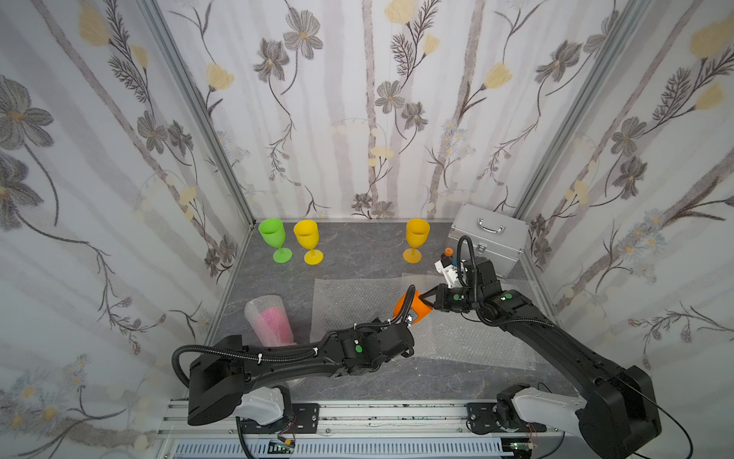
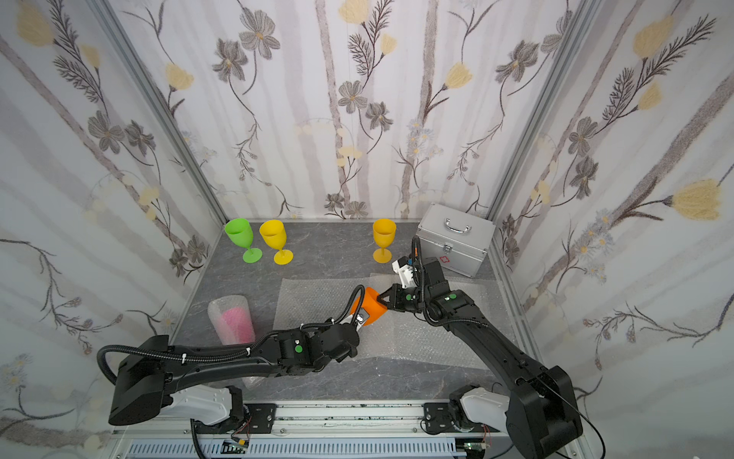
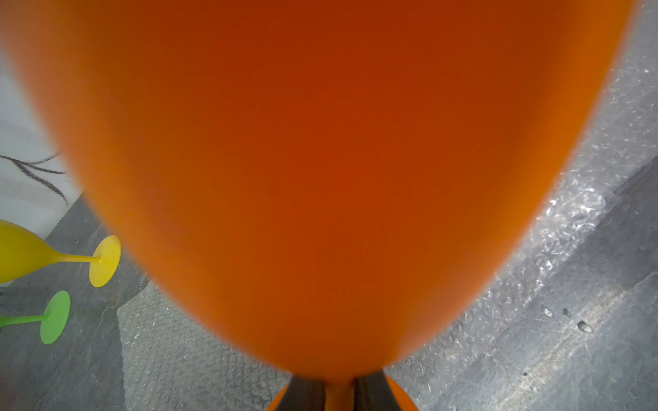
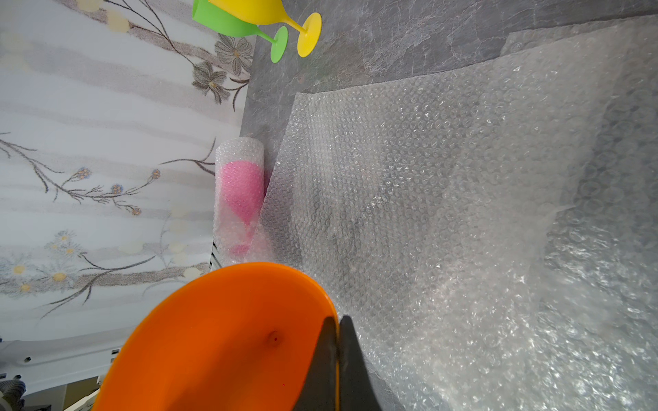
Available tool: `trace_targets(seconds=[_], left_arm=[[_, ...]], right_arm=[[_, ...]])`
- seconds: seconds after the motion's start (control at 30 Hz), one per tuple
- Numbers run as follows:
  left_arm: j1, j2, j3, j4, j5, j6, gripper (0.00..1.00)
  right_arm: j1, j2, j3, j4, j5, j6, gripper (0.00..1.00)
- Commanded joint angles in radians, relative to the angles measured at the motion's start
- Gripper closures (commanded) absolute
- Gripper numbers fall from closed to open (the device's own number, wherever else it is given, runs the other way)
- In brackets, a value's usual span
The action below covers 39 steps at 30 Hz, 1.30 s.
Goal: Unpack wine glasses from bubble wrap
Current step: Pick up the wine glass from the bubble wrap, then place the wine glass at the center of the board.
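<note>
Right gripper (image 4: 337, 325) pinches the orange goblet (image 1: 422, 306) rim, centre frame; left gripper (image 3: 339, 388) clamps its stem. Confirm the pinch before freeing the stem.

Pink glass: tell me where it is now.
In a top view the pink glass sits inside a bubble wrap roll on the table's left side, between the left wall and the flat sheet.

1. The left arm (image 1: 302, 355) lies low, stretched forward and inward. The left gripper (image 3: 340, 391) has 2 fingers clamped either side of the stem of the orange goblet (image 1: 422, 309).
2. The right arm (image 1: 556, 337) bends at the elbow, its wrist turned toward the left gripper.
3. The right gripper (image 4: 337, 322) pinches the goblet's rim, 1 finger inside and 1 outside.
4. The 2 grippers face each other across the bowl.
</note>
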<state>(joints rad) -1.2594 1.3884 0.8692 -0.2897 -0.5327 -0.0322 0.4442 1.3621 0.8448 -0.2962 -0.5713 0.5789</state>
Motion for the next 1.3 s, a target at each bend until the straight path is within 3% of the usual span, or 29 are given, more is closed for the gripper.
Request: trace_targets(seconds=[0.0, 0.1, 0.17, 0.23, 0.4, 0.6, 0.8, 0.97, 1.27], left_arm=[[-0.002, -0.017, -0.006, 0.076, -0.037, -0.004, 0.76], [-0.001, -0.029, -0.013, 0.074, -0.061, -0.021, 0.64], [0.004, -0.053, -0.026, 0.082, -0.084, -0.047, 0.49], [0.027, -0.089, -0.042, 0.093, -0.059, -0.081, 0.44], [0.128, -0.215, -0.109, 0.105, 0.012, -0.207, 0.42], [0.311, -0.323, -0.17, 0.046, 0.137, -0.363, 0.39], [0.49, -0.339, -0.194, -0.024, 0.294, -0.485, 0.39], [0.616, -0.349, -0.207, -0.066, 0.432, -0.539, 0.4], [0.74, -0.372, -0.22, -0.118, 0.542, -0.564, 0.41]], right_arm=[[0.0, -0.004, -0.001, 0.026, 0.052, 0.007, 1.0], [-0.002, -0.022, 0.005, 0.028, 0.09, 0.013, 1.0], [-0.001, -0.032, 0.01, 0.026, 0.12, 0.017, 1.0], [-0.001, -0.034, 0.02, 0.026, 0.142, 0.019, 1.0], [0.001, -0.015, 0.045, 0.038, 0.196, 0.024, 1.0], [0.034, 0.063, 0.166, 0.035, 0.327, 0.001, 1.0], [0.127, 0.243, 0.418, -0.056, 0.584, -0.089, 1.0], [0.156, 0.43, 0.63, -0.099, 0.697, -0.15, 1.0], [0.175, 0.695, 0.955, -0.2, 0.892, -0.225, 1.0]])
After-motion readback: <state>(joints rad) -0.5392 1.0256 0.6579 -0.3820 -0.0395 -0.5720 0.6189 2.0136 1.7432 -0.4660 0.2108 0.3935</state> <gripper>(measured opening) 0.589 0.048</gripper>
